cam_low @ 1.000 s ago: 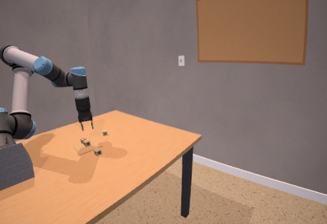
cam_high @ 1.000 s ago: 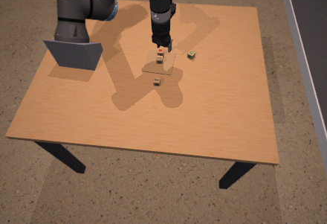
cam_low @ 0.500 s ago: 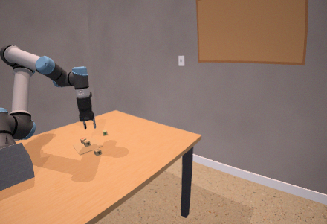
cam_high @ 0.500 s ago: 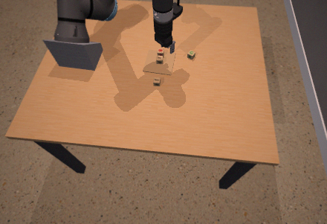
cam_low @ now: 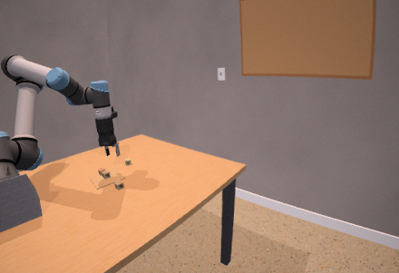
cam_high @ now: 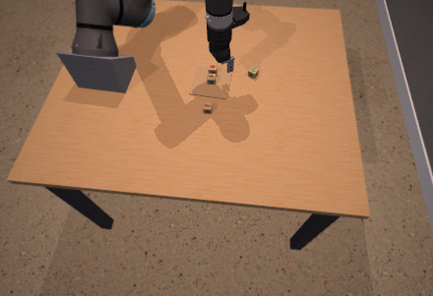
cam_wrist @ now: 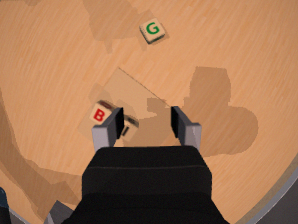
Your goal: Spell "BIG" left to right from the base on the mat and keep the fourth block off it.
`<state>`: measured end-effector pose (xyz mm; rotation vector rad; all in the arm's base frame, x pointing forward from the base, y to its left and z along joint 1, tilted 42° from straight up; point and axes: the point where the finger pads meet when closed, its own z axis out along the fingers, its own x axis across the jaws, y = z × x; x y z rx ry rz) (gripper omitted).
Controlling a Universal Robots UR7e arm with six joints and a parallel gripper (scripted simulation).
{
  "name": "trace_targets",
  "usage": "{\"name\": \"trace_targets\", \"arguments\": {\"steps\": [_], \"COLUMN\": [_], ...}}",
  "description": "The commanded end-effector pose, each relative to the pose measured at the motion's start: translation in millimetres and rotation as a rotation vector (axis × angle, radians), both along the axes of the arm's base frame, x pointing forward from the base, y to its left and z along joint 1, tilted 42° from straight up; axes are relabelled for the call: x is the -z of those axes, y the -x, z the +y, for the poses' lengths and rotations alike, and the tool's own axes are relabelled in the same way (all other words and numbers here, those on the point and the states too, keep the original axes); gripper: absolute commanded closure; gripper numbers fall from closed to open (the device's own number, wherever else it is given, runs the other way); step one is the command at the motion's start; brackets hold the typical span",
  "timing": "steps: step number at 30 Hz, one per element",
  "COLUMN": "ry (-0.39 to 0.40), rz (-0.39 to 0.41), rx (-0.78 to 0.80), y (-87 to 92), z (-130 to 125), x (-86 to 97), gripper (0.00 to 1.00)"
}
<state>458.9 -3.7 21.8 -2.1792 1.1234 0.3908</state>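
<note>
A thin tan mat [cam_high: 212, 86] lies in the middle of the table. On it a block with a red B [cam_high: 213, 68] sits at the far end, and a second block [cam_high: 211, 78] lies right beside it; its letter is too small to read. A block with a green G [cam_high: 253, 73] lies on the bare table to the right of the mat. A fourth block [cam_high: 208, 108] lies on the table just off the mat's near edge. My gripper [cam_high: 224, 64] hangs open and empty above the mat's far right corner. In the wrist view the G block [cam_wrist: 153, 30] is ahead and the B block [cam_wrist: 101, 115] is beside the left finger.
The robot base with its grey shield [cam_high: 98, 72] stands at the table's far left. The table edges are far from the blocks. A wall runs along the right side.
</note>
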Motion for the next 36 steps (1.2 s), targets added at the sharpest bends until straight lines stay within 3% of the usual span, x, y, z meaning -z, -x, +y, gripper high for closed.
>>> {"name": "trace_targets", "arguments": {"steps": [1,21,36], "ry": [-0.005,-0.014,-0.023], "rz": [0.093,0.323,0.541], "rx": [0.103,0.363,0.608], "y": [-7.0,-21.5,-32.4], "z": [-2,-6,-10], "x": [1.1,3.7,6.4], "gripper": [0.0,0.0,0.0]}}
